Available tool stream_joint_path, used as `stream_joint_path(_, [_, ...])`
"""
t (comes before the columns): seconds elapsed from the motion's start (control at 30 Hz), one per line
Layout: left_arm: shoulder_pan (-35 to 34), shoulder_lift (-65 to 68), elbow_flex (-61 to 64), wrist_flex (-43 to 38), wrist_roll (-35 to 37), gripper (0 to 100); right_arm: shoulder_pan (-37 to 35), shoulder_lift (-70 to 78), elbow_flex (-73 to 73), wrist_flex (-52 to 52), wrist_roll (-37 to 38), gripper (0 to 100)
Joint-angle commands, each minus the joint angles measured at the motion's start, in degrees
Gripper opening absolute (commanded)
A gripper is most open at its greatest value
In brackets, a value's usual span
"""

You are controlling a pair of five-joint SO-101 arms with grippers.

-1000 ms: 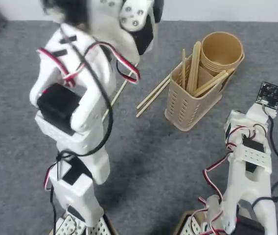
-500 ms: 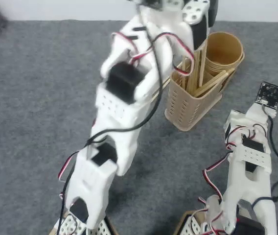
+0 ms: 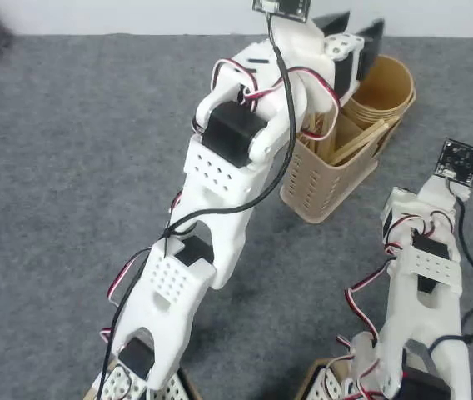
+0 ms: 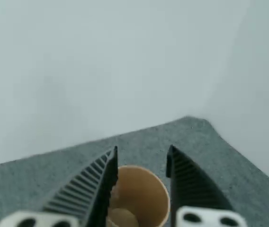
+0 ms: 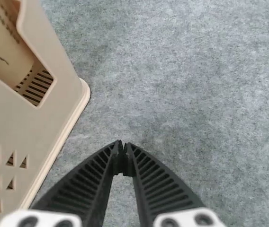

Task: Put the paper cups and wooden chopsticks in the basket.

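Observation:
A beige slotted basket [image 3: 316, 187] stands on the grey carpet, holding a stack of paper cups [image 3: 382, 83] and several wooden chopsticks [image 3: 360, 140]. My left arm stretches over the basket, with its gripper [image 3: 351, 35] open above the cups. In the left wrist view the gripper [image 4: 142, 150] has nothing between its fingers, and the top cup [image 4: 141, 201] lies below the gap. My right gripper [image 5: 123, 144] is shut and empty, low over the carpet beside the basket's wall [image 5: 25, 123]. The right arm [image 3: 424, 275] stands at the front right.
The left arm's body [image 3: 220, 192] covers the carpet just left of the basket. A pale wall [image 4: 101, 61] rises behind the table's far edge. Open carpet [image 3: 62, 167] lies to the left.
The left arm has swung from the left side across to the basket, and its gripper now hangs over the cups. It hides the chopsticks that lay left of the basket. The right arm kept still.

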Motion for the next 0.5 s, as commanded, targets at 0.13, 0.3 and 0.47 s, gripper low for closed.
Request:
stream_joint_path(0.13, [-2.3,-10.4,-2.1,10.6,-6.6,19,-0.4,-0.9,-0.5,-1.2,0.6,1.2])
stream_joint_path(0.3, [-12.2,-11.0,-1.6,22.0,-7.9,19,-0.4,-0.9,-0.5,-1.0,0.6,1.2])
stream_joint_path(0.47, [-24.9,-11.0,13.5,21.7,-12.4,17,-0.4,-0.9,-0.5,-0.9,0.6,1.2])
